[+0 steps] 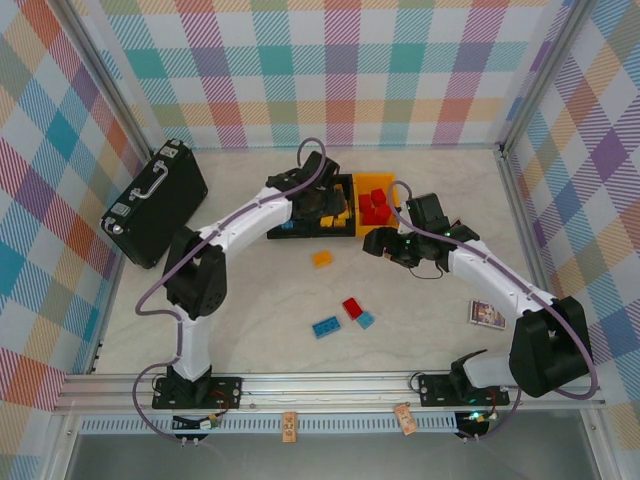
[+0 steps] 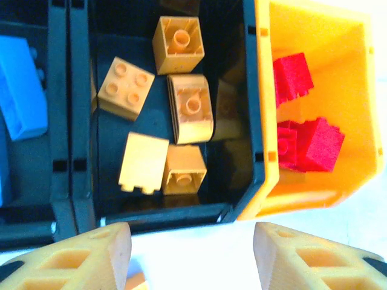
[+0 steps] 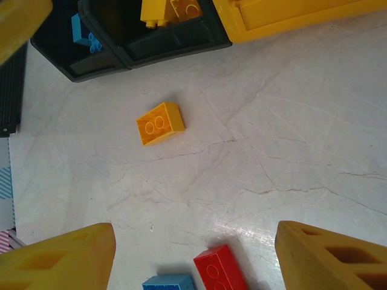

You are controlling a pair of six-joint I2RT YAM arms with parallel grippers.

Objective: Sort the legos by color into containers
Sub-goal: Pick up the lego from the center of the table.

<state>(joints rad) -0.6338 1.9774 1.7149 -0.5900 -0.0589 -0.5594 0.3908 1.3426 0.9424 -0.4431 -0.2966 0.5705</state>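
The left jaws stand apart with nothing between them, above the middle black bin (image 2: 254, 90), where five yellow-orange bricks (image 2: 192, 109) lie loosely. The right jaws are also spread wide and hold nothing. They hang over the table (image 3: 290, 139), with one yellow-orange brick (image 3: 160, 124) lying alone ahead of them, its hollow underside showing. A red brick (image 3: 221, 275) and a blue brick (image 3: 169, 283) lie close together at the near side.

In the left wrist view, the yellow-orange bin (image 2: 357, 90) has red bricks (image 2: 308, 145) inside, and the other black bin (image 2: 57, 199) has a blue piece (image 2: 21, 87).

I judge these bricks to be very light, hard and smooth. They will not bend or break, but they can slip or jump out if pinched at a corner. The best hold is across the two flat long sides, low on the body and not on the studs. The lone brick lies turned against the jaws, so the wrist probably has to rotate first. The red and blue pair is harder, because one finger may push the neighbour.
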